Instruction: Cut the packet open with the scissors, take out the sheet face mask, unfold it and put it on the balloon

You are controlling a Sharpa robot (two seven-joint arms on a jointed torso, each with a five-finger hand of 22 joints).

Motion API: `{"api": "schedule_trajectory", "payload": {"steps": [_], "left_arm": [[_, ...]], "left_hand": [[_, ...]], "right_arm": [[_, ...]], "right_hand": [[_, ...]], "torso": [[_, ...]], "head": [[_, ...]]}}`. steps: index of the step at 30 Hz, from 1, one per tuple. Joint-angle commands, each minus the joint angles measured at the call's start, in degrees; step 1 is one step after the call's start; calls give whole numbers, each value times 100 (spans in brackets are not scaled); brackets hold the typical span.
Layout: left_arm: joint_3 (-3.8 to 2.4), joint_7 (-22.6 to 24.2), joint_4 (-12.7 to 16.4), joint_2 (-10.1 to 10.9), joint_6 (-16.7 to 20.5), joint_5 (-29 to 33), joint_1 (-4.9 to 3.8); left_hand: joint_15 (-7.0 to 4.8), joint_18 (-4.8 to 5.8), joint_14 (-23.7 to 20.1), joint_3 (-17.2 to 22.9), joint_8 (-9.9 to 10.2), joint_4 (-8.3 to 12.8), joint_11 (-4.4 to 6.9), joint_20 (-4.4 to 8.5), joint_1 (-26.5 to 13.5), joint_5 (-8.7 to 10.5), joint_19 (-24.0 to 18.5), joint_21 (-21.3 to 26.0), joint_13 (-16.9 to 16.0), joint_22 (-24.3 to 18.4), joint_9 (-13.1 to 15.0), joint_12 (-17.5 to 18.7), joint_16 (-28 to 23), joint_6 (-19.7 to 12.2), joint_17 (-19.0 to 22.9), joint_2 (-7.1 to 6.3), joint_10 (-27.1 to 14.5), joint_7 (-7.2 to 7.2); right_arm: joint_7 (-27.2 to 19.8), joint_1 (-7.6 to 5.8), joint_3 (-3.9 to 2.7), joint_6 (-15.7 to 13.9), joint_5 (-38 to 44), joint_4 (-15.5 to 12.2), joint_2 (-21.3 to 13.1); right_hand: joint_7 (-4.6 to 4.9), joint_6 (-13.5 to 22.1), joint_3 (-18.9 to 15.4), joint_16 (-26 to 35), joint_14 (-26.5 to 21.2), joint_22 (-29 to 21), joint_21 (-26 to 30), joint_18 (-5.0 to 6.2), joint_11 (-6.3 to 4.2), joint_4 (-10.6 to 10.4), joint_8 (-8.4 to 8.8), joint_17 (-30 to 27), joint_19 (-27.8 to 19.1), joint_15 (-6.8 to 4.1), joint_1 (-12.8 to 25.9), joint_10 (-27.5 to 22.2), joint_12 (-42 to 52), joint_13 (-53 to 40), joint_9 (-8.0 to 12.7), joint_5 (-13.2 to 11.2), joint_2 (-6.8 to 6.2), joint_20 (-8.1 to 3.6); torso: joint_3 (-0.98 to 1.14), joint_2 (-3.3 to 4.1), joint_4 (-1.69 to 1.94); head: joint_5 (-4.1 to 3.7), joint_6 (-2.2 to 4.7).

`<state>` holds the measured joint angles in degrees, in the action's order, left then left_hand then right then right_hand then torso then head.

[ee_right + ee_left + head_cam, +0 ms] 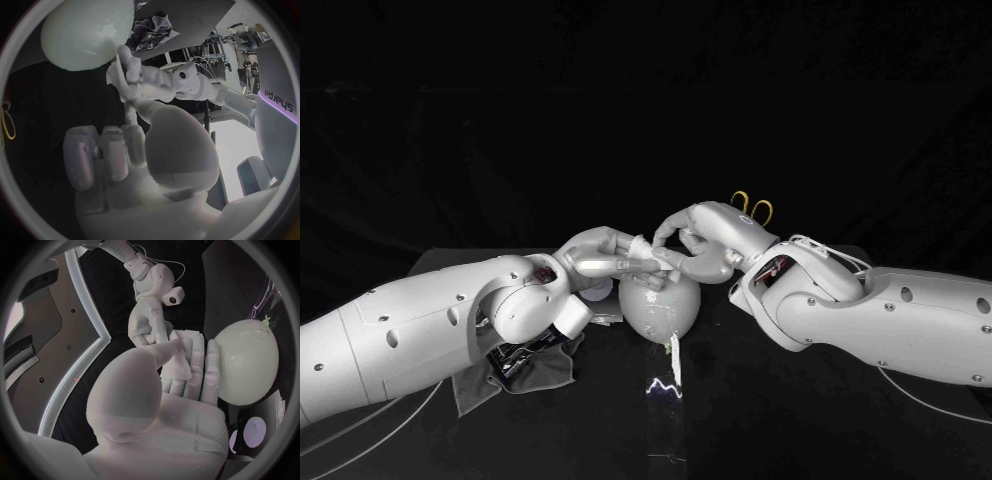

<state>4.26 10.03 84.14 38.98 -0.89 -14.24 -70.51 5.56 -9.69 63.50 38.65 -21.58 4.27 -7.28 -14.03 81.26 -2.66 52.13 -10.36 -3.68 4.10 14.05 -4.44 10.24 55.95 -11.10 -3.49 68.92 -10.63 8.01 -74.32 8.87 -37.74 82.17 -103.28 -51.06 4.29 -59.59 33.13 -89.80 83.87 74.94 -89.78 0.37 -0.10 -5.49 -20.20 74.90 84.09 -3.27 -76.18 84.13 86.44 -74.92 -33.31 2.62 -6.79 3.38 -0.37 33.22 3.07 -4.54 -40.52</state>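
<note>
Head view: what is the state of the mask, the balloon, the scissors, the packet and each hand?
sheet face mask: out of the packet, bunched, held above the balloon, not on it.
balloon: inflated, uncovered.
scissors: on the table behind the right hand, not held.
packet: on the table by the left arm, not held.
left hand: pinches the mask.
right hand: pinches the mask.

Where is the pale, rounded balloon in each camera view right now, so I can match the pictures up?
Head view: pale, rounded balloon mid-table, under the left hand and right hand.
Left wrist view: balloon beside the left hand's fingertips.
Right wrist view: balloon beyond the right hand.
Shared landmark: the left hand, holding the white sheet mask next to the balloon.
</note>
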Motion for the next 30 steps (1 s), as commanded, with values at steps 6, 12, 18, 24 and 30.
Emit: {"api": "schedule_trajectory", "payload": {"steps": [6, 12, 18, 24, 30], "left_arm": [[-23, 134, 45, -18, -58, -1, -19], [-23, 122, 46, -16, -44, -6, -19], [-23, 99, 33, -13, -33, -27, -19], [-23, 67, 22, -14, -31, -65, -19], [-23, 33, 18, -20, -49, -120, -19]], "left_hand": [[-18, -83, 9, 15, -35, 5, -6, 4, 15, -15, 14, -25, -6, 9, 143, 28, 24, 19, -9, 47, 38, 8], [-20, -82, 12, 15, -39, 7, -4, 4, 16, -15, 11, -24, -6, 8, 146, 28, 25, 21, -12, 46, 44, 9], [-20, -82, 12, 15, -39, 7, -4, 4, 16, -15, 11, -24, -6, 8, 146, 28, 25, 21, -12, 46, 44, 9], [-23, -81, 15, 17, -45, 11, -2, 5, 18, -15, 7, -23, -5, 7, 151, 29, 26, 23, -15, 45, 50, 11], [-25, -80, 17, 20, -49, 15, 0, 5, 21, -15, 5, -23, -5, 7, 154, 29, 27, 24, -17, 45, 54, 12]], "right_arm": [[90, 16, 14, -24, 218, -5, 8], [119, 16, 14, -230, 104, -26, 1], [94, 17, 13, -464, -231, -71, -41], [41, 14, 8, -555, -995, -117, -94], [3, 2, -2, -574, -1658, -142, -129]], "right_hand": [[-78, -123, 67, -20, 613, 1506, -22, -37, -53, 20, -118, 1510, 591, -62, -63, 454, 49, -1349, -126, 18, 90, -71], [-95, -143, 91, -20, 613, 1506, -22, -37, -69, 32, -179, 1510, 591, -77, -35, 496, 139, -1395, -160, 17, 84, -89], [-102, -147, 113, -20, 613, 1506, -22, -37, -76, 38, -206, 1510, 591, -84, -28, 509, 168, -1411, -175, 18, 101, -97], [-104, -142, 128, -20, 613, 1506, -22, -37, -79, 44, -220, 1510, 591, -88, -25, 506, 161, -1407, -184, 18, 113, -102], [-104, -134, 143, -20, 613, 1506, -22, -37, -80, 50, -230, 1510, 591, -90, -23, 504, 155, -1404, -192, 18, 126, -105]], "torso": [[0, 0, 5], [0, 0, -1], [2, -4, -3], [1, -5, -5], [-3, -2, -4]], "head": [[4, -7], [10, -12], [10, -9], [10, -2], [-24, 7]]}}
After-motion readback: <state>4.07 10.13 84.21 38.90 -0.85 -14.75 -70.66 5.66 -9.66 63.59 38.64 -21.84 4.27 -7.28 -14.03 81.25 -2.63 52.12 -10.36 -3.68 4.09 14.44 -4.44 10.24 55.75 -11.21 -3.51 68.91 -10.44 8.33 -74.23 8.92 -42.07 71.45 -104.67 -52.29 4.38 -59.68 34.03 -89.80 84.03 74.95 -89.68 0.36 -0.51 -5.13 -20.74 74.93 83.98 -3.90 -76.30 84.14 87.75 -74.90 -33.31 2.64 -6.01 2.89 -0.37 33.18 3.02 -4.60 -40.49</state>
